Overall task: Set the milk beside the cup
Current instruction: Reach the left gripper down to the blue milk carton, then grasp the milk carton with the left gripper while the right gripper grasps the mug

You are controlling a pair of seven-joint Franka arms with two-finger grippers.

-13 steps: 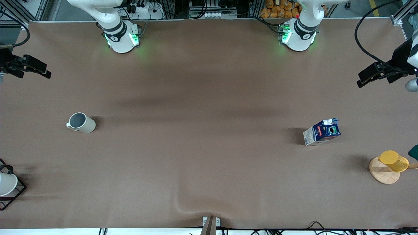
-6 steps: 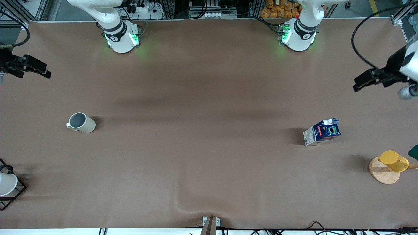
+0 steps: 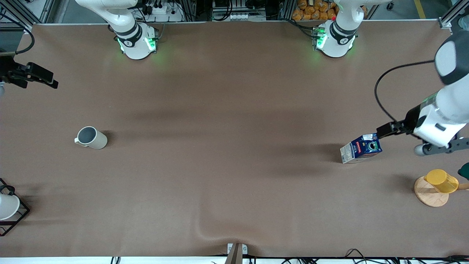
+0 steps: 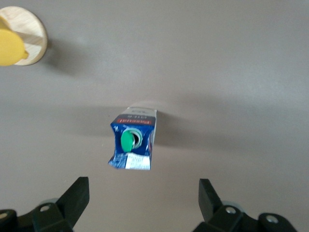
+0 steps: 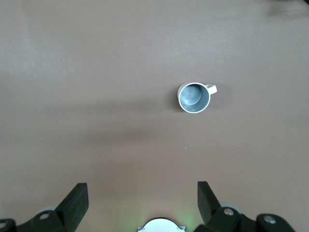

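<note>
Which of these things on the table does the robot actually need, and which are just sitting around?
Needed: milk, cup, left gripper open above the milk.

Just there: yellow cup on wooden coaster, white cup in black wire rack, right gripper waiting, open.

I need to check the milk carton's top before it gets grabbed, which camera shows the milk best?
The left wrist view: the milk sits mid-picture, seen from above, its green cap and blue gabled top plain, ahead of the open left gripper. The front view shows it small, at the left arm's end of the table. The right wrist view shows only the cup.
</note>
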